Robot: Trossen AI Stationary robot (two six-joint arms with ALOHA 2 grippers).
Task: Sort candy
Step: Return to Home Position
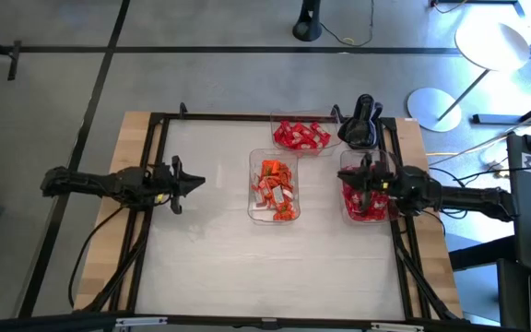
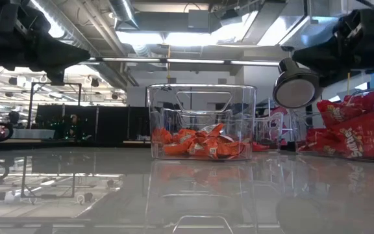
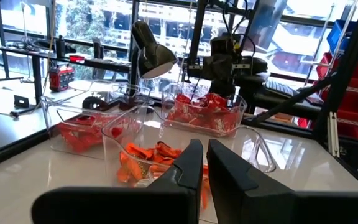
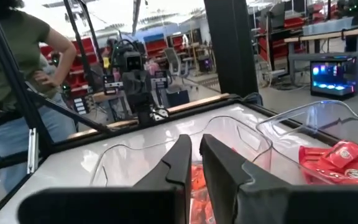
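Note:
Three clear trays stand on the white table. The middle tray point(image 1: 274, 187) holds orange candy point(image 2: 200, 146). The far tray point(image 1: 300, 136) holds red candy with white marks point(image 4: 337, 158). The right tray point(image 1: 367, 194) holds red candy point(image 2: 352, 133). My left gripper point(image 1: 197, 182) hangs level over the table's left side, shut and holding nothing, pointing at the middle tray point(image 3: 166, 155). My right gripper point(image 1: 350, 177) hovers level over the right tray's left rim, shut and holding nothing point(image 4: 196, 142), pointing toward the middle tray.
A black desk lamp point(image 1: 362, 120) stands at the far right corner, behind the right tray. Black frame rails point(image 1: 155, 184) run along the table's edges. Bare white tabletop point(image 1: 265, 267) spreads across the near half. A person point(image 4: 17, 74) stands beyond the table's near edge, by the left corner.

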